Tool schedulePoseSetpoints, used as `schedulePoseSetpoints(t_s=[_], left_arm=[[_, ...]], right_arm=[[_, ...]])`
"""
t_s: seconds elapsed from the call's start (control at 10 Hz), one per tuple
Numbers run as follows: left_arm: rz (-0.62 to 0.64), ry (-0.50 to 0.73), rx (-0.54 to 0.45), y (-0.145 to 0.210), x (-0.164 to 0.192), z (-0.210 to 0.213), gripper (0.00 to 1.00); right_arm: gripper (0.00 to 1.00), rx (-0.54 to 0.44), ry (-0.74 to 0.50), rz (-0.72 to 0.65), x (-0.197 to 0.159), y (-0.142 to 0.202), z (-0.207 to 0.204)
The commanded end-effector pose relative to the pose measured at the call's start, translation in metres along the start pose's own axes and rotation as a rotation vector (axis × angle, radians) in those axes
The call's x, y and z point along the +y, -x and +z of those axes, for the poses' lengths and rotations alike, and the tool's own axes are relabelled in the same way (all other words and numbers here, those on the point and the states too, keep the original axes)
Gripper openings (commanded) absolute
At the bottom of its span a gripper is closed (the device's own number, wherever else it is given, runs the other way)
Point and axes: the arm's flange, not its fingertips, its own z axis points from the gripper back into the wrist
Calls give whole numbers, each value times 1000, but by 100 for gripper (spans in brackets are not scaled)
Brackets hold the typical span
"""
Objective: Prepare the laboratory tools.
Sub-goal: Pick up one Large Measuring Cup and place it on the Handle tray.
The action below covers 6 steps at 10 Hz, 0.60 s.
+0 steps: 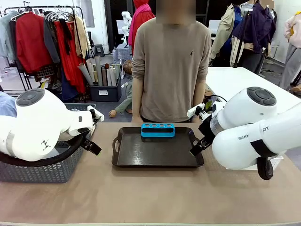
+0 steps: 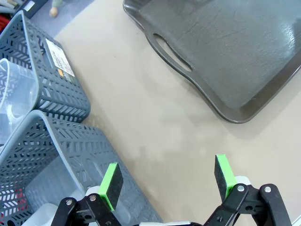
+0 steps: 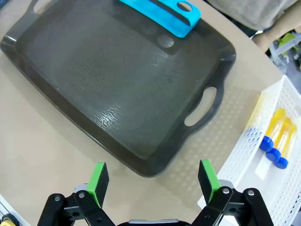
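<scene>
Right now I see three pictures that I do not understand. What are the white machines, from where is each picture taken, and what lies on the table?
The white machines are two robot arms, the left arm and the right arm. The wide picture looks from between them across the table at a person. The other two come from a camera on each wrist: the green pads belong to the left gripper and the right gripper, both open and empty. A dark tray carries a blue rack. Grey baskets stand at the left; a white basket at the right holds blue-capped tubes.
</scene>
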Motion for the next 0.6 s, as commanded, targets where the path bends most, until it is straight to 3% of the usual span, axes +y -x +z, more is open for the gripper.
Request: schedulePoseSetpoints(t_s=[0.0, 0.5], left_arm=[[2, 0, 0, 0, 1, 0, 100], [2, 0, 0, 0, 1, 0, 100]], right_arm=[[100, 0, 0, -1, 0, 0, 0], [100, 0, 0, -1, 0, 0, 0]])
